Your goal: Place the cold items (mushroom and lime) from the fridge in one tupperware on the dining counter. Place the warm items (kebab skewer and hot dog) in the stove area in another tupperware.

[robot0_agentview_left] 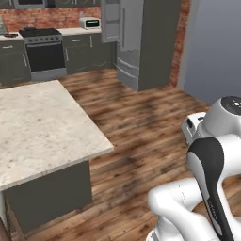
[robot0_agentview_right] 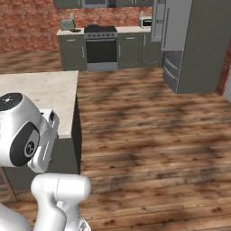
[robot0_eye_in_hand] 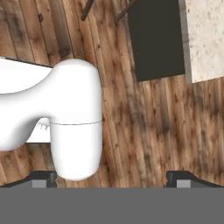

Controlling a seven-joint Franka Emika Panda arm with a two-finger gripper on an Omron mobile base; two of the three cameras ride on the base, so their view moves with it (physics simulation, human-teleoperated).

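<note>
Bare wooden floor (robot0_agentview_right: pixel 149 131) lies open between the marble-topped bench (robot0_agentview_left: pixel 42 127) on the left and the tall grey fridge (robot0_agentview_left: pixel 141 42) far ahead, beside the stove (robot0_agentview_left: pixel 44 52).

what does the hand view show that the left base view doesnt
Hand view alone: the gripper with its jaws wide apart over bare floor, holding nothing, plus the dark side panel of the counter seen from above.

Left base view alone: the fridge, the stove and a toaster against the brick wall.

Both: the wooden floor and the pale stone counter top.
</note>
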